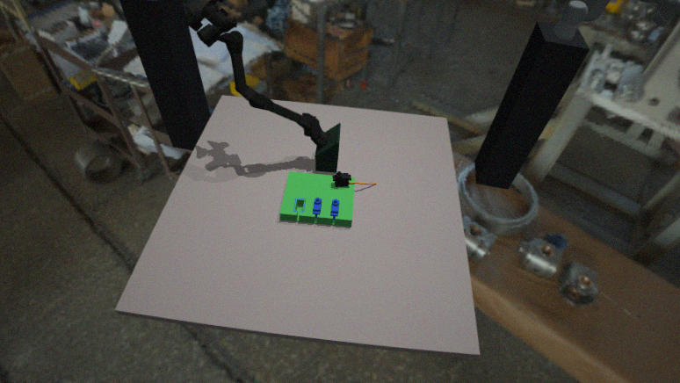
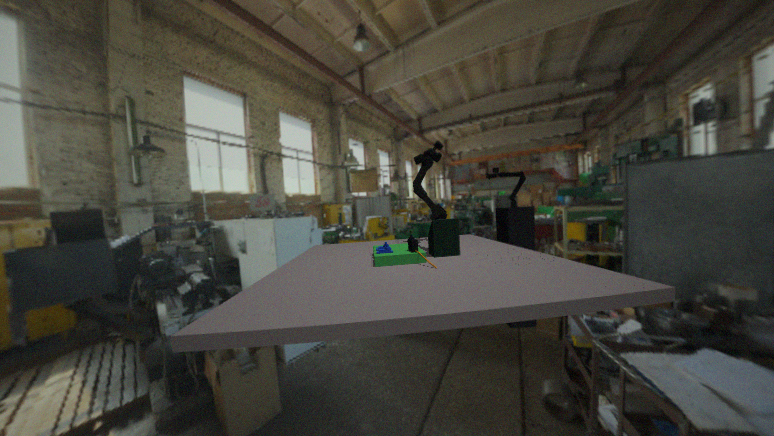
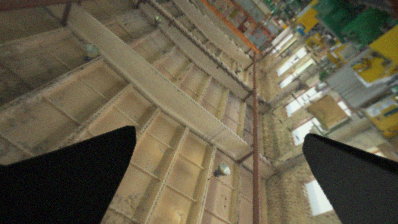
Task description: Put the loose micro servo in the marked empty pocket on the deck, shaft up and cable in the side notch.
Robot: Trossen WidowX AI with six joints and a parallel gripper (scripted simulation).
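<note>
The green deck (image 1: 304,187) (image 2: 398,256) lies mid-table. Its marked empty pocket (image 1: 295,205), outlined in blue, is at the front left, beside two seated blue servos (image 1: 317,205) (image 1: 335,206) (image 2: 384,248). The loose black micro servo (image 1: 341,178) (image 2: 412,243) stands on the deck's back right corner. Its orange cable (image 1: 365,184) (image 2: 427,261) trails off the deck onto the table. My arm (image 1: 280,110) reaches up and away from the deck. My gripper (image 2: 435,145) (image 3: 219,137) is high above it, points at the ceiling, and is open and empty.
The arm's dark green base block (image 1: 329,152) (image 2: 444,238) stands just behind the deck. Two tall black pillars (image 1: 166,71) (image 1: 528,104) stand at the table's (image 1: 285,285) back left and right edges. The workshop clutter lies off the table.
</note>
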